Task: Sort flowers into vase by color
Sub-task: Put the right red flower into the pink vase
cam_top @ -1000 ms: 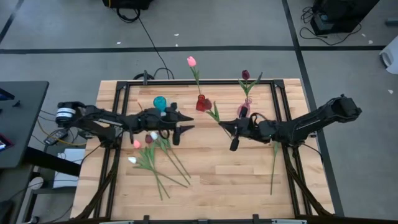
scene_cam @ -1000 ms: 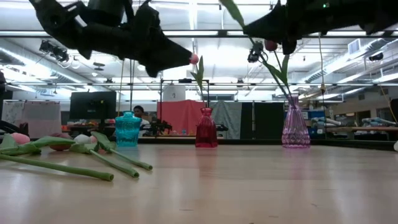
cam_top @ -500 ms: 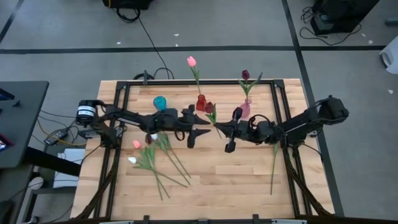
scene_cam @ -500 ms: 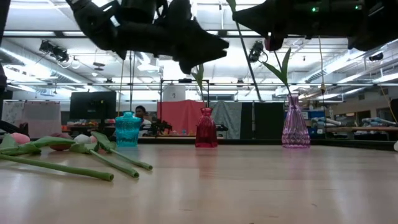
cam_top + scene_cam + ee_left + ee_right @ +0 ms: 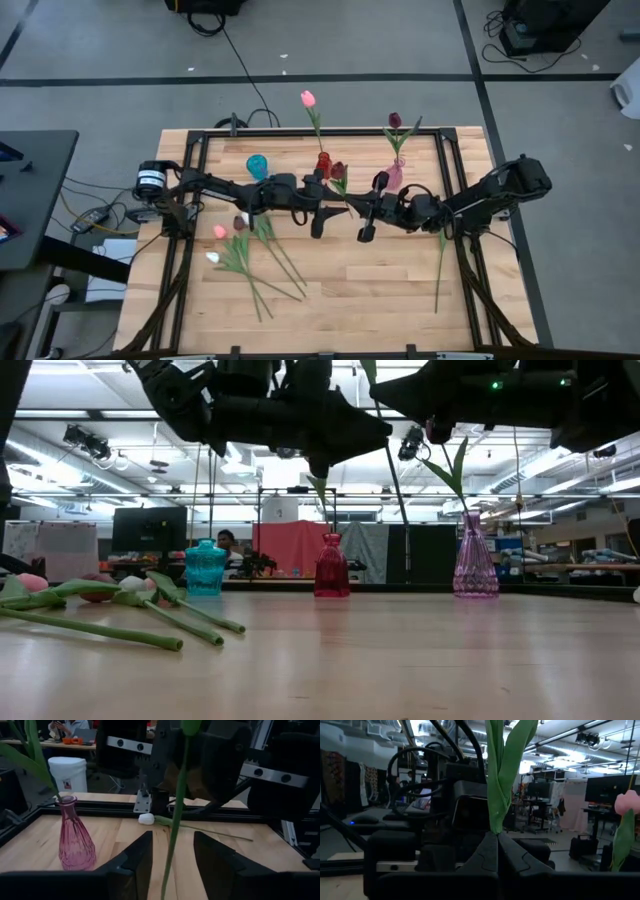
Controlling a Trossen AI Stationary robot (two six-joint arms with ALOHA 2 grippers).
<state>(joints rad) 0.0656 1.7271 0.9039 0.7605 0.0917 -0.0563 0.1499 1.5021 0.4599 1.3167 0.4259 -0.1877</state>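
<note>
My right gripper (image 5: 352, 207) is pinched tight on the thin green stem of a dark maroon tulip (image 5: 337, 171), its two dark fingers meeting in a narrow wedge with the smooth blade-like leaves (image 5: 502, 765) rising straight out of them. My left gripper (image 5: 335, 210) faces it above the middle of the pale wooden table (image 5: 360, 280), its matte black fingers (image 5: 134, 862) about a third open on either side of that same slender stem (image 5: 174, 827), not yet touching it. Behind us stand three ribbed glass vases: a squat teal vase (image 5: 205, 568), a red vase (image 5: 331, 566) holding a pink tulip (image 5: 308, 98), and a pear-shaped pink vase (image 5: 74, 840) holding another maroon tulip (image 5: 394, 120). The loose flowers (image 5: 250, 250) lie in a fanned heap on the planks under my left arm, and one white tulip (image 5: 440, 268) lies alone near the table's right edge.
</note>
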